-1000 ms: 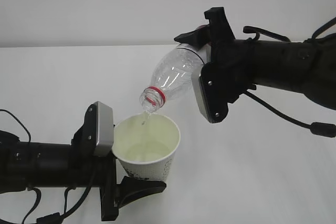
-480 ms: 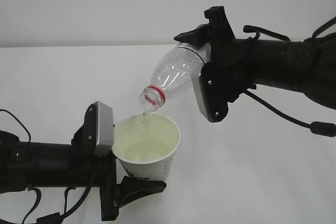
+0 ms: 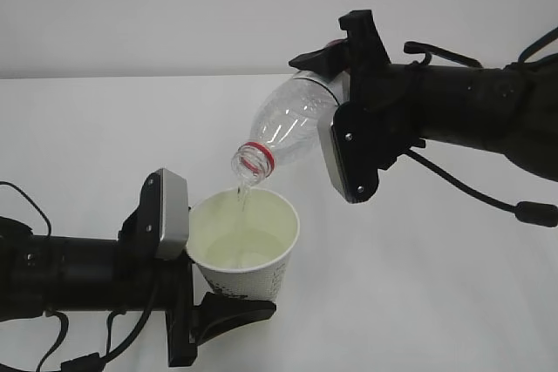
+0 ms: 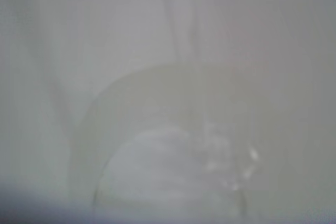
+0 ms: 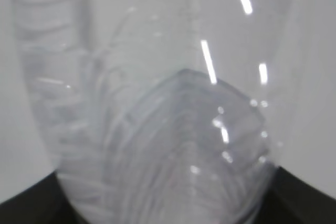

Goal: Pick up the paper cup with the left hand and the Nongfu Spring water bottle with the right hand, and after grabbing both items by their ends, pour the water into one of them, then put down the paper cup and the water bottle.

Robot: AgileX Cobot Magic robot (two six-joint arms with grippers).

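My left gripper (image 3: 234,278) is shut on the lower part of the white paper cup (image 3: 248,280), holding it upright above the table. Pale water (image 3: 234,248) pools inside the cup. Above it, the clear Nongfu Spring water bottle (image 3: 292,121) is tilted mouth-down, red neck ring lowest. My right gripper (image 3: 330,98) is shut on its base end. A thin stream of water (image 3: 243,197) falls from the mouth into the cup. The left wrist view is a blur of the cup's inside (image 4: 157,93). The bottle's ribbed body (image 5: 157,108) fills the right wrist view, and its label is hidden.
A white table (image 3: 418,285) lies below both arms and meets a pale wall (image 3: 174,6) behind. A black cable (image 3: 475,193) hangs under the right arm, and more cables (image 3: 52,346) loop under the left arm.
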